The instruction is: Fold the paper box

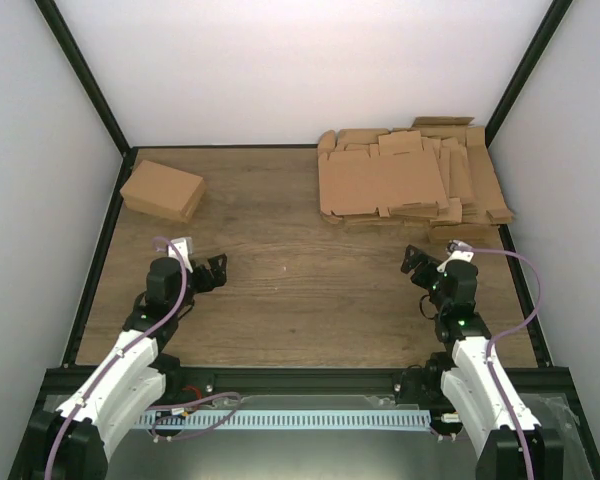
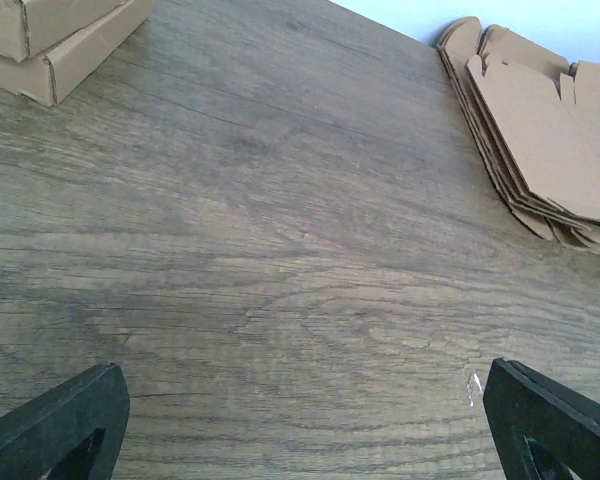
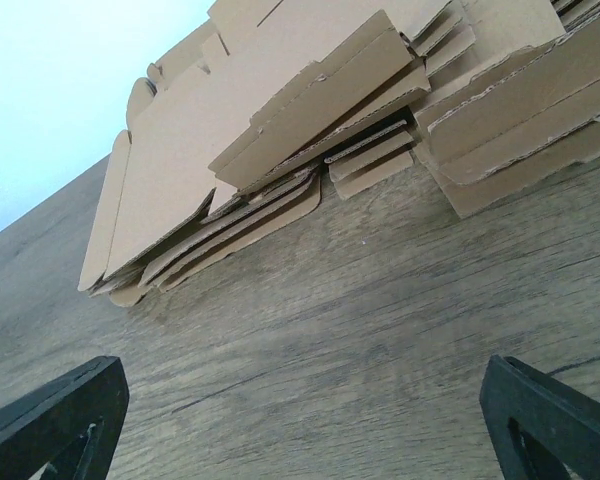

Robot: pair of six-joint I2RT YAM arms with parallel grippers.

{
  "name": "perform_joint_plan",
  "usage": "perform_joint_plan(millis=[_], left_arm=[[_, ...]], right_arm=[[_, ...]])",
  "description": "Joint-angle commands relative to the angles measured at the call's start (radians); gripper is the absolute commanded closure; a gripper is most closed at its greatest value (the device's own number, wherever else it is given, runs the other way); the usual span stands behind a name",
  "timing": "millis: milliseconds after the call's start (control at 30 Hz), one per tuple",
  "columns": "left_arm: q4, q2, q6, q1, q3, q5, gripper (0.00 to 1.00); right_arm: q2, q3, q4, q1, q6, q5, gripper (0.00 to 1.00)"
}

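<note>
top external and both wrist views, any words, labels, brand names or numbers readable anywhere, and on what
No text can be read in any view.
Folded brown box: plain faces, no print or label.
Pile of flat cardboard blanks: unprinted on every sheet and edge that shows.
Wooden table: wood grain only, no sign or sticker.

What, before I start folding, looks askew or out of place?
The pile of flat cardboard blanks at the far right is ragged: sheets lie fanned and offset, tabs poking out. The folded cardboard box, far left, looks tidy.
</note>
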Motion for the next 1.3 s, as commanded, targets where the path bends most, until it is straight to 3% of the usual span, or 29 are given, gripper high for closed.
perform_joint_plan(millis=[0,200,300,467,667,867,1033,1267], left_arm=[[0.012,-0.014,-0.002,-0.003,-0.009,-0.006,0.00],[0.012,-0.018,0.019,-0.003,0.006,0.057,0.00],[-0.007,-0.040,0.014,-0.003,0.008,0.024,0.00],[-0.056,-0.059,-0.022,-0.003,0.016,-0.056,0.00],[-0.026,0.032,-0.080,-0.003,0.079,0.054,0.00],[-0.187,0.157,-0.128,0.001,0.271,0.022,0.00],[-0.339,0.221,-0.204,0.017,0.459,0.019,0.00],[-0.369,0.286,-0.186,0.138,0.524,0.135,0.00]], right_arm=[[0.000,0.005,0.009,0.003,0.015,-0.004,0.00],[0.025,-0.010,0.046,0.003,0.019,-0.038,0.00],[0.057,0.010,0.025,0.003,0.060,-0.050,0.00],[0.111,0.087,0.011,0.003,0.030,-0.159,0.00],[0.261,0.267,-0.040,0.003,-0.008,-0.158,0.00],[0.474,0.557,-0.258,0.003,0.109,0.076,0.02],[0.672,0.801,-0.464,0.003,0.282,0.124,0.17],[0.869,0.972,-0.508,-0.019,0.344,0.128,0.37]])
